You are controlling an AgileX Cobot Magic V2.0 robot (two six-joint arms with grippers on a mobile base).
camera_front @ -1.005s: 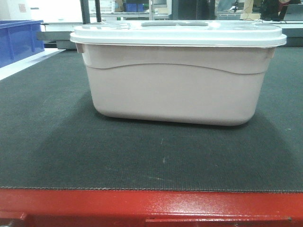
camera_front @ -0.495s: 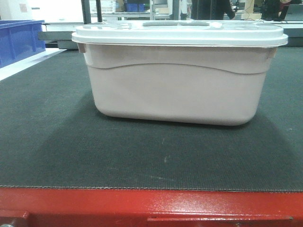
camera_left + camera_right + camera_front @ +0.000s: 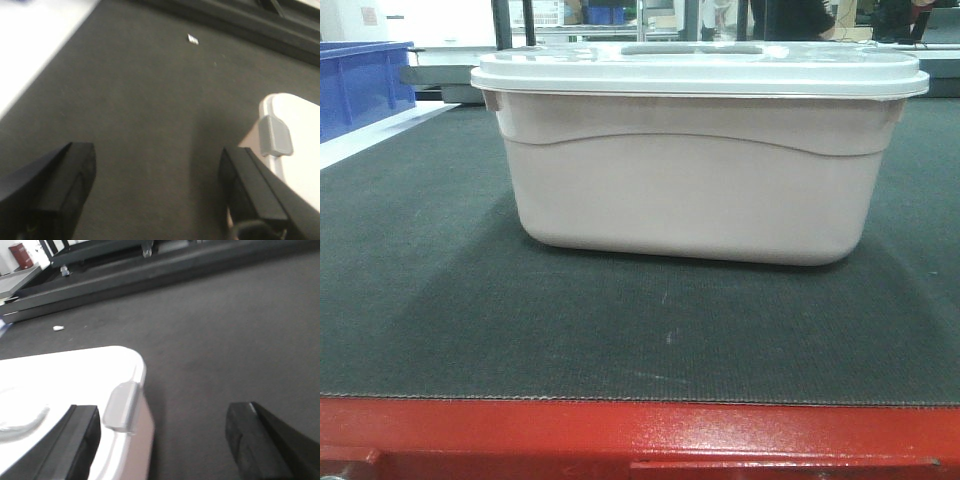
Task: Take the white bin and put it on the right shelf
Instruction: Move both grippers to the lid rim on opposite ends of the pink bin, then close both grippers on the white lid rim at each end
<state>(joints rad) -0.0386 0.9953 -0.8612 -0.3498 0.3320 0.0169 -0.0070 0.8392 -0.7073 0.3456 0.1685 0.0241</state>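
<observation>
Two wide-open grippers flank the bin, and neither has hold of it. In the front view the bin (image 3: 690,190) sits square on the dark mat (image 3: 420,300), filling the upper middle of the frame with its lid (image 3: 700,72) shut. The table's red edge (image 3: 640,435) runs along the bottom and a blue bin (image 3: 360,85) stands at the upper left. Against the frames from a second and half a second back, the bin's outline has slid only a hair rightward and its base still lies flat. I read that as no lift begun; only figures in the far background have moved. No arm shows in this view, and the shelf appears in none of the views. In the left wrist view the left gripper (image 3: 157,192) has its jaws spread wide with only bare mat between them. The bin's end (image 3: 300,140) and a grey clip (image 3: 275,135) lie at the right edge of the frame, just beside the right-hand finger; whether they touch I cannot tell. In the right wrist view the right gripper (image 3: 167,445) is equally wide. The bin's lidded corner (image 3: 60,385) and its clip (image 3: 121,405) occupy the lower left, with the left-hand finger over the lid and the other finger over open mat. So the task stands at the approach: both arms seem set at opposite ends, and squeezing inward would come next.
</observation>
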